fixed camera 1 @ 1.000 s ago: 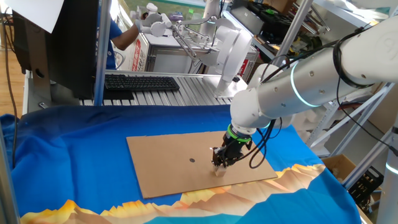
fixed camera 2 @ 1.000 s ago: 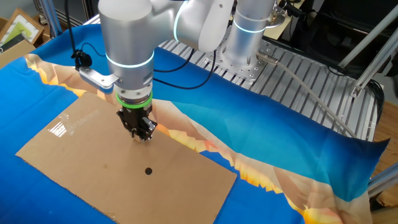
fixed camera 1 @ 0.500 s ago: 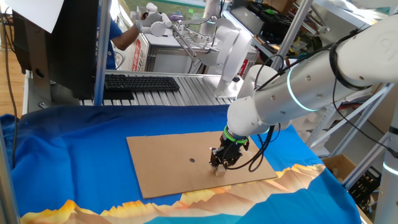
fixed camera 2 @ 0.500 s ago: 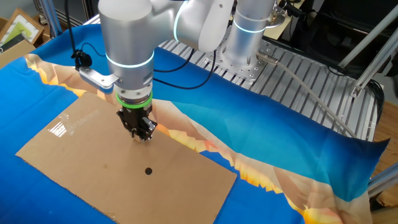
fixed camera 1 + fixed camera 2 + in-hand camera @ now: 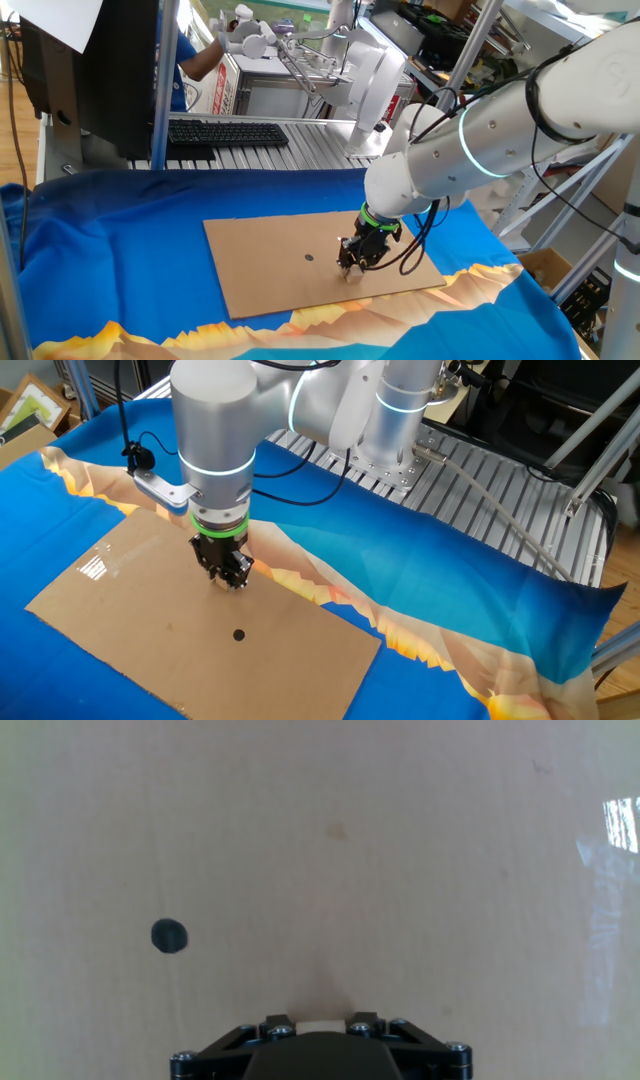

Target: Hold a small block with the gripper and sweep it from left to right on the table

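My black gripper (image 5: 350, 266) hangs from the white arm under a green ring and reaches down to the brown cardboard sheet (image 5: 260, 260) on the blue table (image 5: 120, 260). It is shut on the small block (image 5: 320, 1023), a pale beige cube seen between the two fingers in the hand view. In one fixed view the block (image 5: 350, 275) shows just under the fingertips, on the cardboard. The gripper also shows in the other fixed view (image 5: 228, 579), where the block shows between the fingertips. A small dark round dot (image 5: 309, 257) lies on the cardboard to the left of the gripper.
The dot also shows in the other fixed view (image 5: 238, 635) and in the hand view (image 5: 168, 936). A grey slatted bench (image 5: 300, 150) with a black keyboard (image 5: 228, 132) stands behind the table. A shiny tape patch (image 5: 92, 568) marks one cardboard corner.
The gripper with the block has stayed in place on the cardboard over the last second, and the arm has changed its pose a little.
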Robot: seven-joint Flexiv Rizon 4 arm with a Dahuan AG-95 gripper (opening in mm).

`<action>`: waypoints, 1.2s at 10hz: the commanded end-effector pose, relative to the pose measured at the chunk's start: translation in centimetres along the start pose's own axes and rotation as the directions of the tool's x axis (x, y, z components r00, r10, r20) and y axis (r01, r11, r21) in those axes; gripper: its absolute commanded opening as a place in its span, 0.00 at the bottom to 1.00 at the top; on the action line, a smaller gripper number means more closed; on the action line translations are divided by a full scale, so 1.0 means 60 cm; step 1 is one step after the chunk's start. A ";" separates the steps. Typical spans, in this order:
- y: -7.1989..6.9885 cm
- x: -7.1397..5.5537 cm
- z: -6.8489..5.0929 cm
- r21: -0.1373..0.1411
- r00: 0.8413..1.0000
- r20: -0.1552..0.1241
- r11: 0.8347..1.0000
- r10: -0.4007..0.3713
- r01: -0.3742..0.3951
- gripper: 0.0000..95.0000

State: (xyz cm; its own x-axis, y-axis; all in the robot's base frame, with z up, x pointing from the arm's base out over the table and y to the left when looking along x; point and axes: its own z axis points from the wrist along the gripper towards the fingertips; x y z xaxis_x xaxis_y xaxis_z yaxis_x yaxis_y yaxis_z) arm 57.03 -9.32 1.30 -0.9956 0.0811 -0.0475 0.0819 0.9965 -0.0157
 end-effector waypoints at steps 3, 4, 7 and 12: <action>0.000 0.000 -0.001 -0.002 1.000 -0.004 1.000 0.006 -0.006 0.40; 0.000 -0.001 0.001 -0.005 1.000 -0.005 1.000 0.008 -0.008 0.40; 0.001 -0.001 0.003 -0.005 1.000 -0.002 1.000 -0.003 0.003 0.40; 0.001 -0.001 0.003 0.007 0.999 -0.007 0.999 -0.047 0.047 0.40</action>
State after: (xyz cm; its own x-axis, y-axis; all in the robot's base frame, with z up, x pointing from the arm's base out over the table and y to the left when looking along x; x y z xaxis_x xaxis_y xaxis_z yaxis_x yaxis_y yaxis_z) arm 57.10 -9.29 1.11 -0.9987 0.0314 -0.0394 0.0325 0.9991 -0.0264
